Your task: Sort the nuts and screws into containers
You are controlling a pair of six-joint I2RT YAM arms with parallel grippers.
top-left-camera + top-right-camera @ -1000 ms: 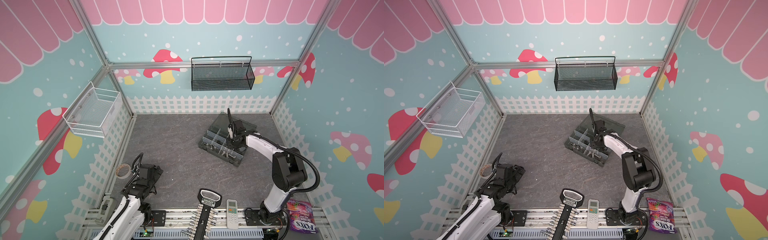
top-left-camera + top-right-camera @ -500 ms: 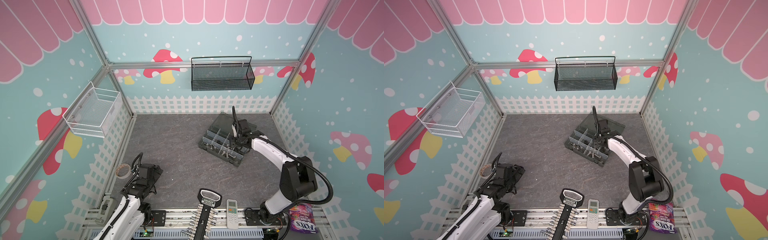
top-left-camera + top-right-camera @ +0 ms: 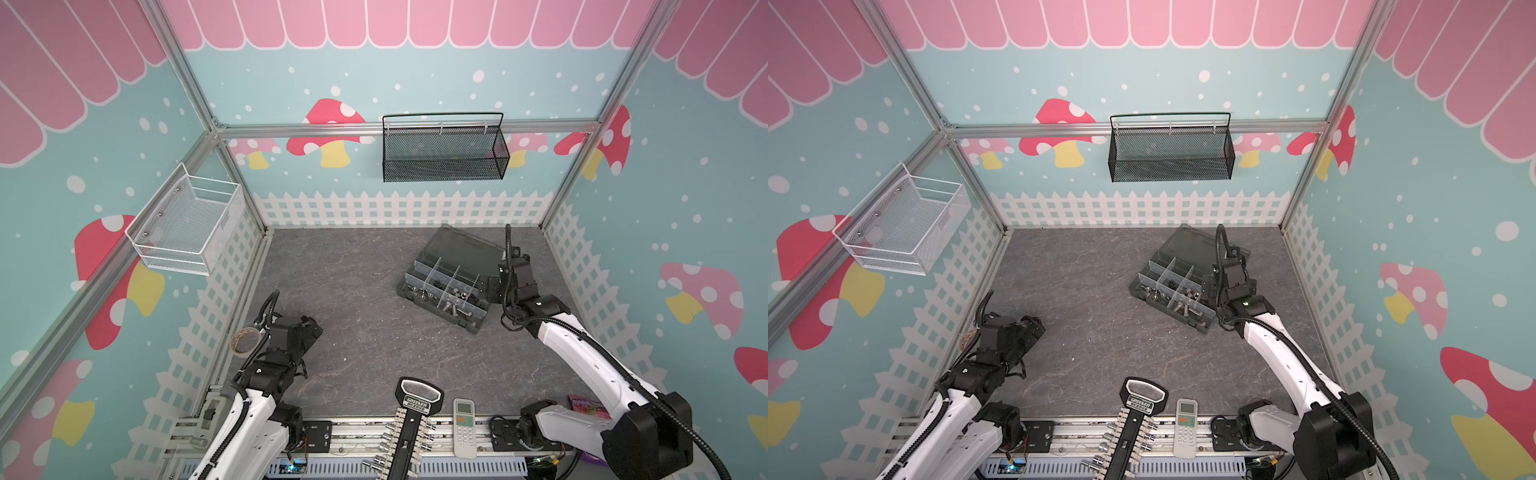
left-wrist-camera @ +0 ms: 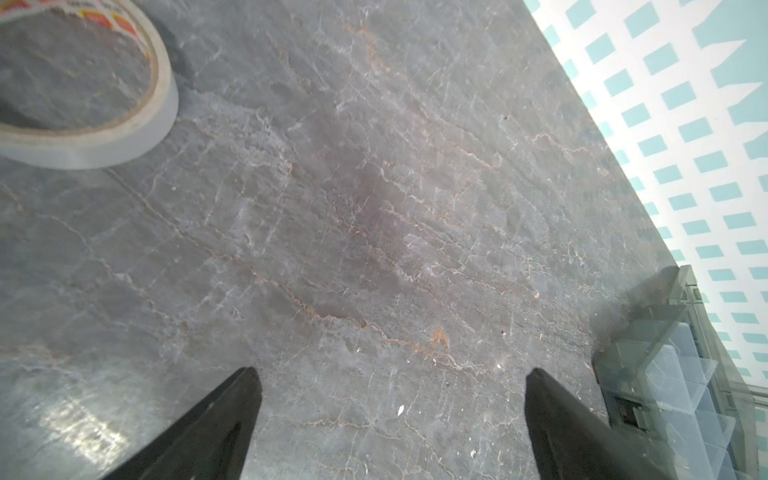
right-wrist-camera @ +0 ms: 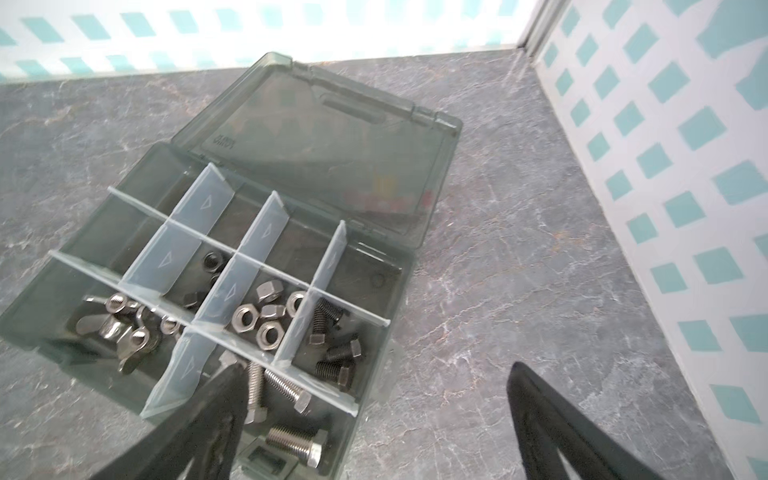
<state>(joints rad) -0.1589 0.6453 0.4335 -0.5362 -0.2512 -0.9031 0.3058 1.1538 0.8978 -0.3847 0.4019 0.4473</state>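
Near the table's (image 5: 519,249) far right corner the box (image 3: 473,326) lay with its lid (image 5: 324,137) flat open. The right gripper (image 5: 376,368) hung over its near end, jaws wide and holding nothing. One finger was above the silver screws (image 5: 291,444), the other above bare table beside the box.

We judged the risk plain. A drop from there could land that finger on a divider or the box wall. That could shove or tip the box and spill sorted pieces across compartments (image 5: 361,266). Closing low could also drag a screw over the wall.

The left gripper (image 4: 390,370), equally wide and empty, hovered near the left edge by the tape (image 4: 158,104), well apart from the box.

We counted three silver screws, perhaps a fourth hidden under the finger, and four black screws (image 5: 334,370). There were five silver hex nuts (image 5: 270,332) and two or three black nuts (image 5: 212,262). The wing nuts (image 5: 133,338) numbered about five, too tangled to count surely.
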